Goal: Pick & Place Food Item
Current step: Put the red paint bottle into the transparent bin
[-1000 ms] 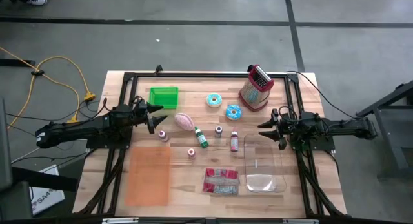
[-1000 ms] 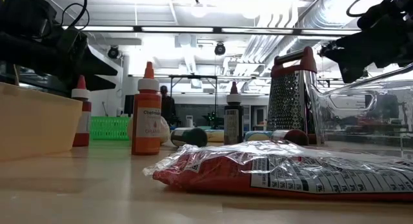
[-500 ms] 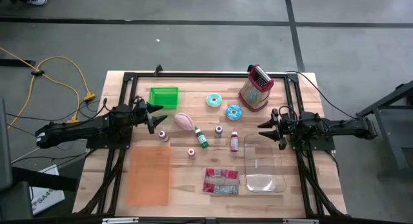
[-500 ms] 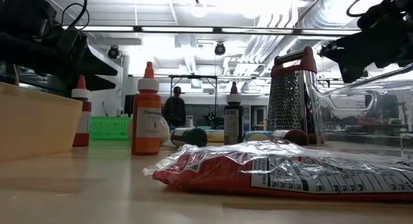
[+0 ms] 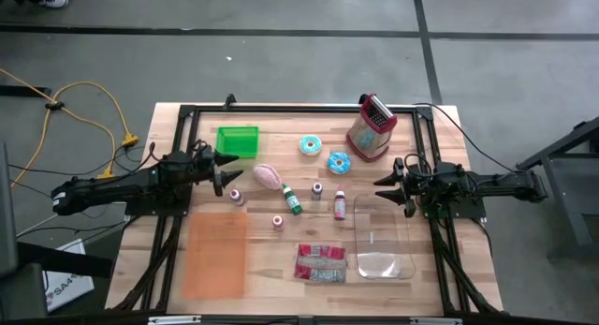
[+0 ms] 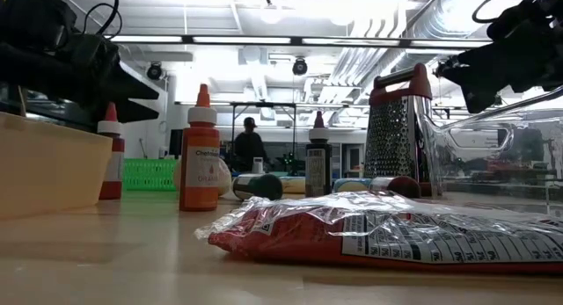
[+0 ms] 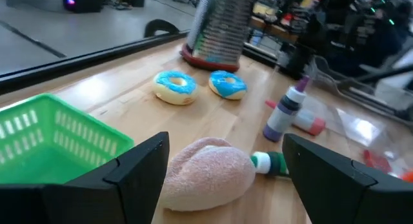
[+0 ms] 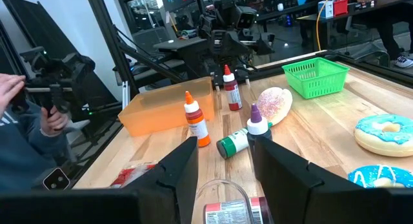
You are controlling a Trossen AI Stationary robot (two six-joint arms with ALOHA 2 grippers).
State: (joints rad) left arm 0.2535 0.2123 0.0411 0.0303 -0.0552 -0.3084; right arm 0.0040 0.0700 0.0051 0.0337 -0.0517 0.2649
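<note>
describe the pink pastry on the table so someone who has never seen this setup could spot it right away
Start at the green basket near the table's back left corner. Just in front of it, toward the middle, lies the pink pastry, directly ahead of the left hand. It is the only soft, rounded, pale pink lump; its neighbours are small sauce bottles, including a green-capped bottle lying beside it, and the two blue-iced donuts sit farther back.

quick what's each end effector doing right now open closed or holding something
Left end effector: open, holding nothing, hovering by the pink bread roll.
Right end effector: open, holding nothing, above the clear container.
</note>
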